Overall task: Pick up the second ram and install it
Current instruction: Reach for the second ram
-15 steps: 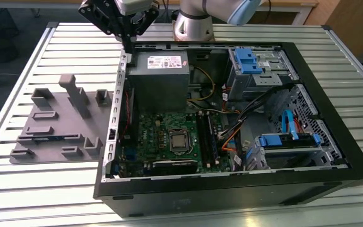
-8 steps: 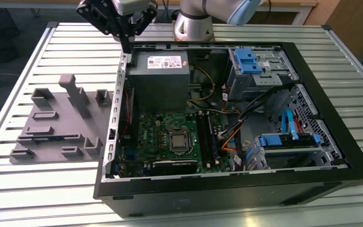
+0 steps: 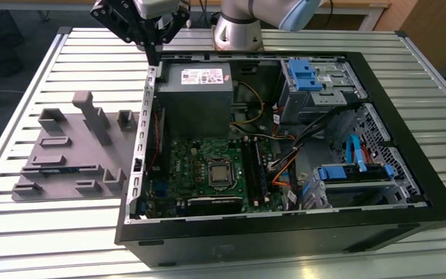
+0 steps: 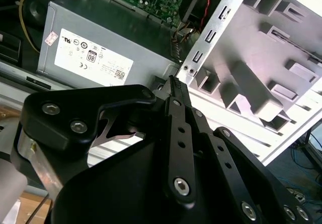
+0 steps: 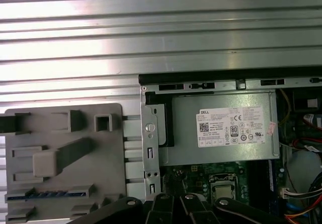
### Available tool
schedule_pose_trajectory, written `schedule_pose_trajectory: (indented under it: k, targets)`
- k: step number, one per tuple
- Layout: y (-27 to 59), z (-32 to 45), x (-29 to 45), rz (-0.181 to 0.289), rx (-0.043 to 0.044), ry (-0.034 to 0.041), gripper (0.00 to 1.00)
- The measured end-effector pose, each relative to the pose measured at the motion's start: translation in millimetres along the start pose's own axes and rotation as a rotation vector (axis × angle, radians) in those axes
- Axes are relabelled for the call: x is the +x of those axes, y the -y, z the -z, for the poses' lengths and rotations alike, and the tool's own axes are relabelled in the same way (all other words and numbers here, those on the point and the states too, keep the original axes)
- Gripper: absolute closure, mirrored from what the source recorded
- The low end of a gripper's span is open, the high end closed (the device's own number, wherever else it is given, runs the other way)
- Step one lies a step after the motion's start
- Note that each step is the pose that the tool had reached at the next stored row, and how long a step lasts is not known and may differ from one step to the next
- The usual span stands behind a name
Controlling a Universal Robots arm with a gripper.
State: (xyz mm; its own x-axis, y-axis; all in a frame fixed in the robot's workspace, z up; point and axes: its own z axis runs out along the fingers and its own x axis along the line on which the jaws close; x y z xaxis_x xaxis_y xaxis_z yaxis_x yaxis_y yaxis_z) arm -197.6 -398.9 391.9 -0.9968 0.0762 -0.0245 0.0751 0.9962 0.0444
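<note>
hovering over the pc case [image 3: 409, 192] corner next to the power supply [image 3: 195, 96], the gripper [image 3: 154, 56] has its fingers pinched together on nothing. the second ram [image 5: 48, 195] sits in a slot of the grey holder [image 3: 64, 142], which lies toward the tabletop [image 3: 53, 232] edge on the exterior view's left.

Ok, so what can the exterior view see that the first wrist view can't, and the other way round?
Exterior view's extras: the blue cable, the blue drive caddy beside it and the arm's base. First wrist view's extra: the row of dark chips on the second ram, lying in a slot of the grey tray. Both share the power supply, the processor socket, the tray and the gripper.
</note>
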Motion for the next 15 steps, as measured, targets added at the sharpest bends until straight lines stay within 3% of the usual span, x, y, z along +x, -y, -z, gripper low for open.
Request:
schedule_pose_trajectory:
  k: [15]
  targets:
    - [0.6, 0.1, 7.5, 0.0, 0.0, 0.0, 0.89]
